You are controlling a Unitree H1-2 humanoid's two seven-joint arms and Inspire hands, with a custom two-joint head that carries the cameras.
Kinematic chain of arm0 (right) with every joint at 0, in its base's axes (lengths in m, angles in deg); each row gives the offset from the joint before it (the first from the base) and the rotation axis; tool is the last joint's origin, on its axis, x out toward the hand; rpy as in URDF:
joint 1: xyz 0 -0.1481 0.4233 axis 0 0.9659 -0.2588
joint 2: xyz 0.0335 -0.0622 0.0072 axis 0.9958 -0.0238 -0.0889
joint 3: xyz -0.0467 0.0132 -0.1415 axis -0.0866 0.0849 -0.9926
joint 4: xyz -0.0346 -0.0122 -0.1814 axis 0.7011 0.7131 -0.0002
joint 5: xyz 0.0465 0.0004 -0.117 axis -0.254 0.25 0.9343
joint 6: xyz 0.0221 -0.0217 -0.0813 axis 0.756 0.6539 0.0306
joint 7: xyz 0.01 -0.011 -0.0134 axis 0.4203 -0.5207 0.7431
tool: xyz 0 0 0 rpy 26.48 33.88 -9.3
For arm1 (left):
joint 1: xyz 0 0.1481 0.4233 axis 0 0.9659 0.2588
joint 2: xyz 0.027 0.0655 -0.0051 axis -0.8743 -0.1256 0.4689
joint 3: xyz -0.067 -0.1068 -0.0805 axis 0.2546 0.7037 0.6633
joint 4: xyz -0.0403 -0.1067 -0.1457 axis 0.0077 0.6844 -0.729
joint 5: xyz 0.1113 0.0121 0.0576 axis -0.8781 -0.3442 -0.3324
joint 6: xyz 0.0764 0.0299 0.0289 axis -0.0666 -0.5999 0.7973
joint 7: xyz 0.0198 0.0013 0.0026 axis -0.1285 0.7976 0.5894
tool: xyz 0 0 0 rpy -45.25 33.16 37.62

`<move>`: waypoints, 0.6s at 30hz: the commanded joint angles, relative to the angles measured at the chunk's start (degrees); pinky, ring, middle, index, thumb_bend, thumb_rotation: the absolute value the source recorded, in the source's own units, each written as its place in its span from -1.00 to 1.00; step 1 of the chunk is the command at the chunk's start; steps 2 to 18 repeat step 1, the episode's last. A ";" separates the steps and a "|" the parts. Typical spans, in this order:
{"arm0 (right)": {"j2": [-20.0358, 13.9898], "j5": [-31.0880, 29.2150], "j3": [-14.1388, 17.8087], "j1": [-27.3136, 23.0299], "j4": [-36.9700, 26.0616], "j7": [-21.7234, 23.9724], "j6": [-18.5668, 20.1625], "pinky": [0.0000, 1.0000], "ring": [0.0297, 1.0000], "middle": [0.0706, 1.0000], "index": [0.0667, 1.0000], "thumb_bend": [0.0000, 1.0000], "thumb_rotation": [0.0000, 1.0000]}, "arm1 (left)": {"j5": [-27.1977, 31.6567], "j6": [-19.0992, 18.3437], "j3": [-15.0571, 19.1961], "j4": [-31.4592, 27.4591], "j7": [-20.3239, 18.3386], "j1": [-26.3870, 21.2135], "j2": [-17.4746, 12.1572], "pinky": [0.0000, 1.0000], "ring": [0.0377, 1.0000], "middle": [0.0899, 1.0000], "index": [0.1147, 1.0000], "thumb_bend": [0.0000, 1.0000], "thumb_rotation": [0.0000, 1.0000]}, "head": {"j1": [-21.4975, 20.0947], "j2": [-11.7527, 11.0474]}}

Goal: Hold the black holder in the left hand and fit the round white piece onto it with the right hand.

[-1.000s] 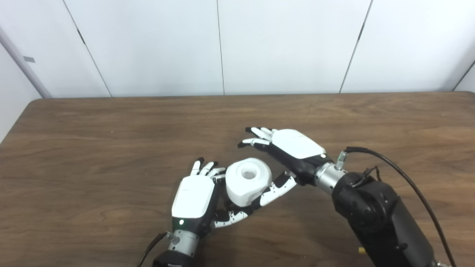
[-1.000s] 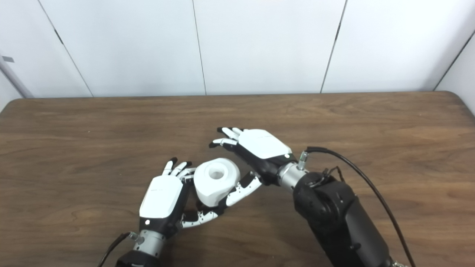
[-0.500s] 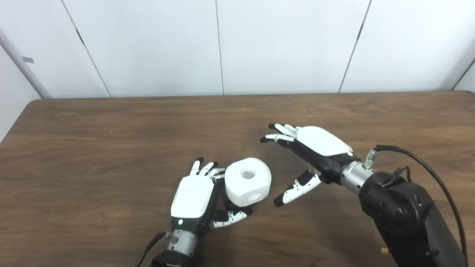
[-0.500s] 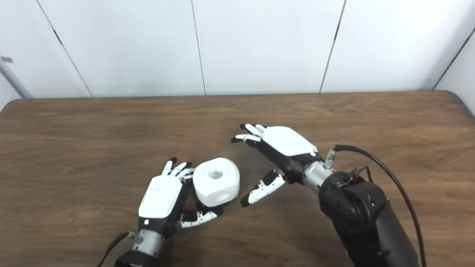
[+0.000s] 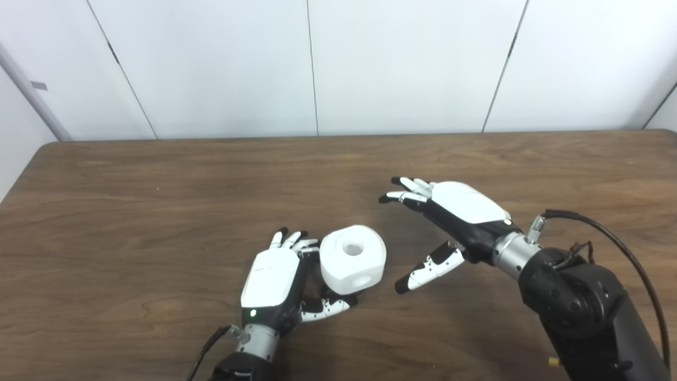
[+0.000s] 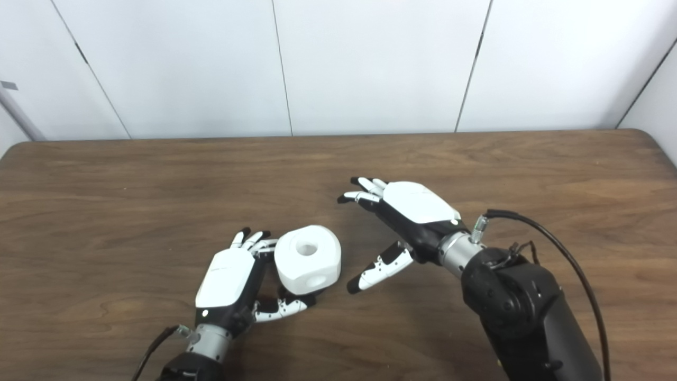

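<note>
The round white piece (image 5: 353, 258), with a hole in its top and one in its side, stands on the table near the front middle. My left hand (image 5: 272, 278) lies just left of it, fingers stretched along its far left side and thumb (image 5: 328, 307) under its near edge, not closed on it. My right hand (image 5: 465, 209) hovers open to the right of the piece, clear of it, fingers spread and thumb (image 5: 428, 267) pointing down-left. I see no black holder apart from the piece; whatever is under the piece is hidden.
The brown wooden table (image 5: 158, 201) runs to a white panelled wall (image 5: 317, 63) at the back. A black cable (image 5: 608, 238) loops off my right forearm.
My right hand has let go of the white piece and drawn away to the right. My left hand has slipped back a little toward the near edge. The piece has stayed in place.
</note>
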State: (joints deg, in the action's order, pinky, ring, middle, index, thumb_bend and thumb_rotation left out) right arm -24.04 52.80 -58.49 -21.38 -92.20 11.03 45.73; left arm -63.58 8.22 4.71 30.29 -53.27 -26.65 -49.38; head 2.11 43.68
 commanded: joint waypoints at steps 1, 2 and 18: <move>-0.79 -0.61 1.04 -1.73 -1.26 -1.22 -0.51 1.00 1.00 1.00 0.76 1.00 -0.10 | -0.18 -1.40 0.11 -0.70 -2.46 0.36 -0.22 1.00 0.82 0.57 0.10 0.72 -0.68 | 0.08 -0.08; -0.79 -0.61 1.04 -1.73 -1.26 -1.22 -0.51 1.00 1.00 1.00 0.76 1.00 -0.10 | -0.18 -1.40 0.11 -0.70 -2.46 0.36 -0.22 1.00 0.82 0.57 0.10 0.72 -0.68 | 0.08 -0.08; -0.79 -0.61 1.04 -1.73 -1.26 -1.22 -0.51 1.00 1.00 1.00 0.76 1.00 -0.10 | -0.18 -1.40 0.11 -0.70 -2.46 0.36 -0.22 1.00 0.82 0.57 0.10 0.72 -0.68 | 0.08 -0.08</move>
